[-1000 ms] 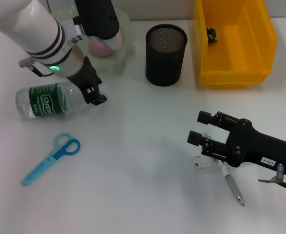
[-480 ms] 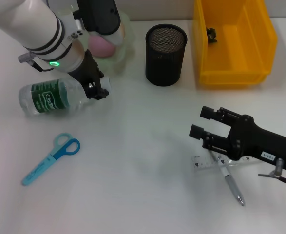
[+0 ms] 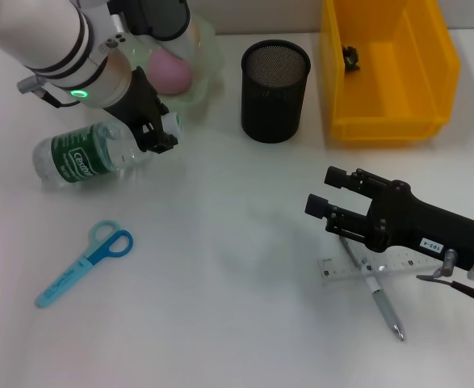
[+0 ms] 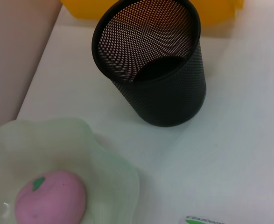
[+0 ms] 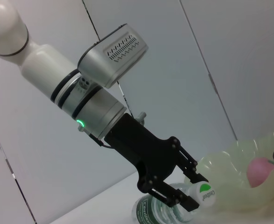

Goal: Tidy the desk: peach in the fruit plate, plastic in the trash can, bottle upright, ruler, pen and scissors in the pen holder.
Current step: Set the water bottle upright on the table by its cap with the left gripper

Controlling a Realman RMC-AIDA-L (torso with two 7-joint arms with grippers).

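Overhead, I see a plain white desk (image 3: 220, 323); my right wrist view shows pale grey wall panels behind. Left gripper (image 3: 157, 136): fingers clamped on the neck of the bottle (image 3: 87, 155), which is tilted, cap end raised, base on the desk. Green label reads "Cestbon", partly legible. Peach (image 3: 169, 73) sits in the fruit plate (image 3: 206, 56). Pen holder (image 3: 274, 80) stands upright beside the yellow bin (image 3: 386, 69). Right gripper (image 3: 324, 194): fingers apart, holding nothing, just above the ruler (image 3: 390, 265) and pen (image 3: 384, 307). Blue scissors (image 3: 83, 263) lie near the desk's left side.
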